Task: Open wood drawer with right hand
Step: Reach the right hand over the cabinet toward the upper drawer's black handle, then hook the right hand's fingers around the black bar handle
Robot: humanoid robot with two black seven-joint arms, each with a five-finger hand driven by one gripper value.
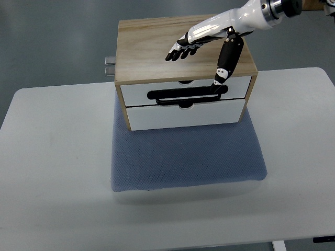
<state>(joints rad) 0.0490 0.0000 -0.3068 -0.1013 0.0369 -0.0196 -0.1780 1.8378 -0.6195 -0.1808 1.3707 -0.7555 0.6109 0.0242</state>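
A wood drawer box (152,52) with two white drawer fronts stands on a blue-grey mat (183,157). The upper drawer front (136,93) carries a long black handle (180,95); the lower front (183,116) sits just beneath it. My right hand (198,67) comes in from the top right and hovers over the box's top. Its fingers (179,52) stretch out flat toward the left, holding nothing. The black thumb (224,65) points down over the front edge, its tip at the right end of the handle. Both drawers look closed or nearly so.
The mat lies on a white table (52,157) whose front edge runs along the bottom of the picture. A small metal fitting (110,65) sticks out behind the box's left side. Grey floor shows beyond the table.
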